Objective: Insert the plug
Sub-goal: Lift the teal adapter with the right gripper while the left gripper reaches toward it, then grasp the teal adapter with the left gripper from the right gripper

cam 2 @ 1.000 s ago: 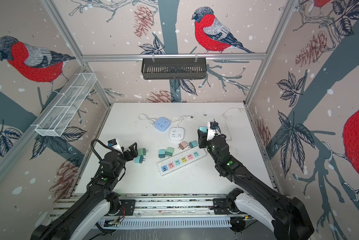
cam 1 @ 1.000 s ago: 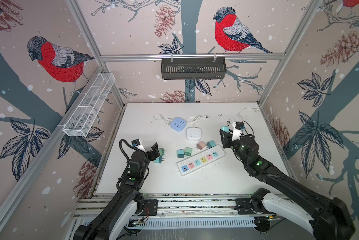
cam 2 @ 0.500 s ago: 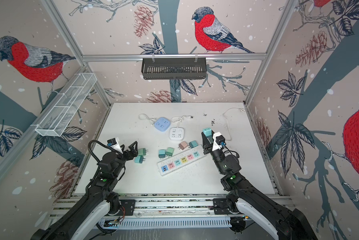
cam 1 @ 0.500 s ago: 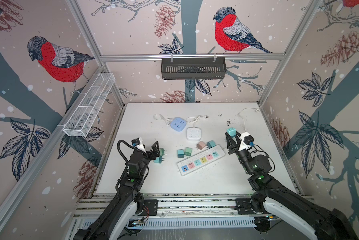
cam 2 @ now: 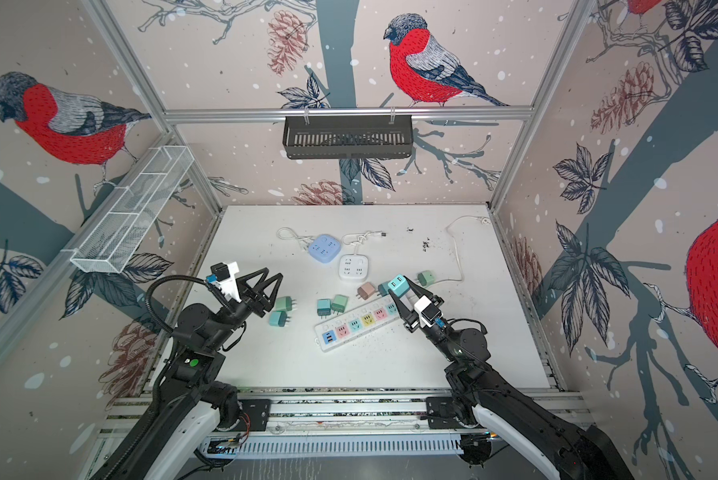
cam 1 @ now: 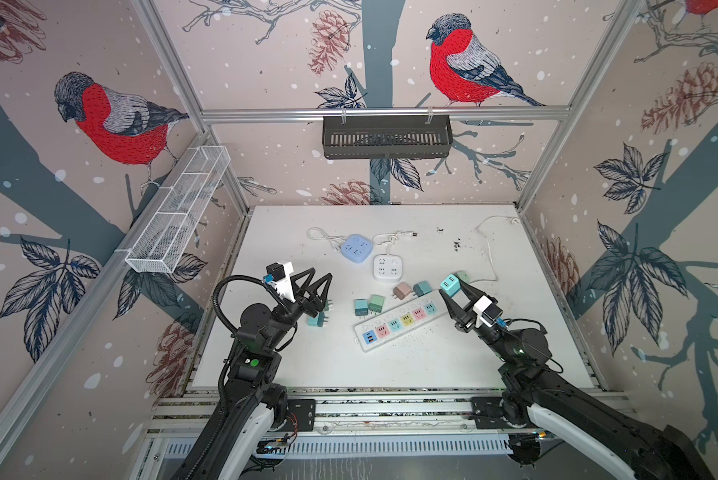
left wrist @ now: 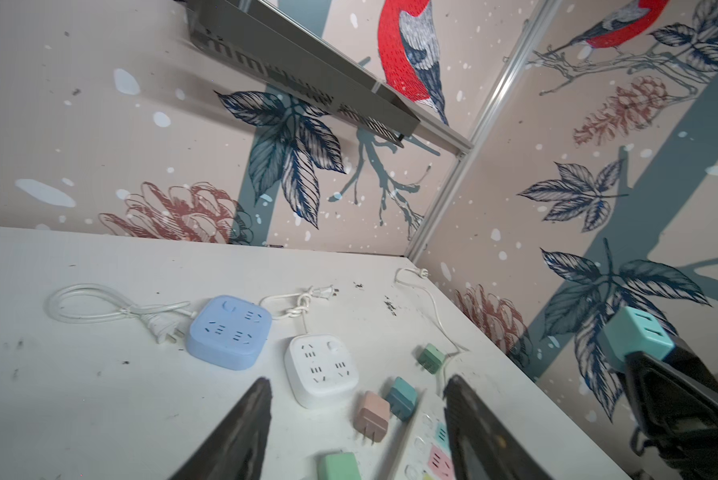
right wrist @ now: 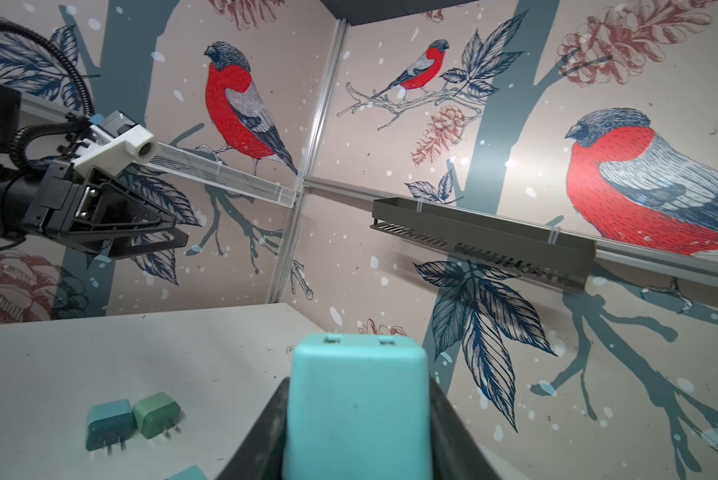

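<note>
the left gripper (cam 1: 321,275) hangs raised near a loose teal plug (cam 2: 279,318), its jaws partly apart with nothing between them. the power strip (cam 1: 398,322) lies slantwise mid-table. by its right end the right gripper (cam 1: 453,291) is clamped on the turquoise plug (cam 2: 398,286), held clear of the table (cam 1: 432,365).

- We see the left arm (cam 1: 257,328) and right arm (cam 1: 519,349) in black casings, with white shells nearer their bases.
- A black ribbed cable (cam 1: 217,296) curls off the left wrist.
- A green dot (cam 1: 254,362) marks the left arm.
- A white camera mount (cam 1: 283,279) tops each wrist.
- The left claw (cam 1: 321,274) and right claw (cam 1: 453,289) have black triangular open-frame fingers.
</note>
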